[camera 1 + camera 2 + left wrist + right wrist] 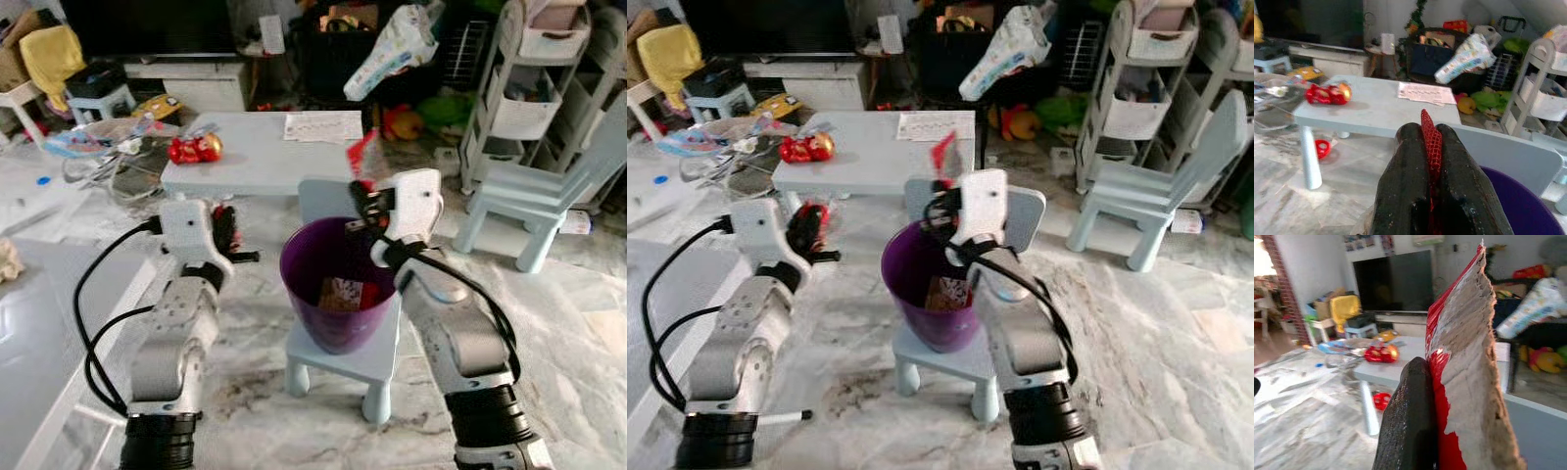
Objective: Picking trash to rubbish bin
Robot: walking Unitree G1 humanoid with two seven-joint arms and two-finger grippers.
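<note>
Right gripper (361, 191) clamped on torn red wrapper (1464, 357), poised above rim of purple bin (304, 284). Left gripper (227, 233) pinched tight on red mesh scrap (1431, 142), just beside bin. Bin on small pale-blue chair (377, 357); wrapper scraps inside.

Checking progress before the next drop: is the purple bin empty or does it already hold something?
Not empty. The purple bin stands upright on the small stool, with a printed wrapper lying at its bottom.
</note>
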